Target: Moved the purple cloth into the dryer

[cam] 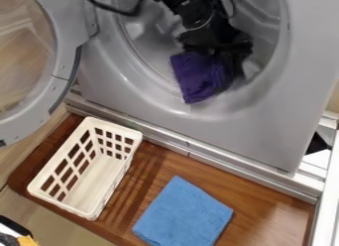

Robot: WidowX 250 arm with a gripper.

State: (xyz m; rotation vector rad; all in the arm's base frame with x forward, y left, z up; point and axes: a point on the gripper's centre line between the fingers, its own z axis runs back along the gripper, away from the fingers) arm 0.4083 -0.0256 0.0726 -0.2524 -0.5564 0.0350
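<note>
We see the black pincer [218, 47] inside the round opening of the grey dryer [255, 128], at the lower end of the black arm [189, 9], which enters from the top edge of the view. The purple cloth [197, 77], the thing to be moved, lies directly against the pincer's lower side and spreads down and to the left of it, within the dryer's mouth; its lowest corner reaches the inner edge of the opening. We cannot tell whether the pincer is apart, together or clamped on this cloth. A black cable [109, 9] loops to the upper left of the pincer. Farther to the left we find the dryer door [61, 91], swung open, with its round window [23, 51]. Well below the pincer and to its left, we note a white plastic basket [47, 183] with rows of square holes in its walls, set at a slant and upright on a brown wooden board [265, 210]. Below the pincer, near the bottom edge, we observe a blue cloth [184, 215] lying flat on the same board, to the right of the basket and apart from it. To the pincer's lower right, we see a white frame [325, 205] running along the board's end.
</note>
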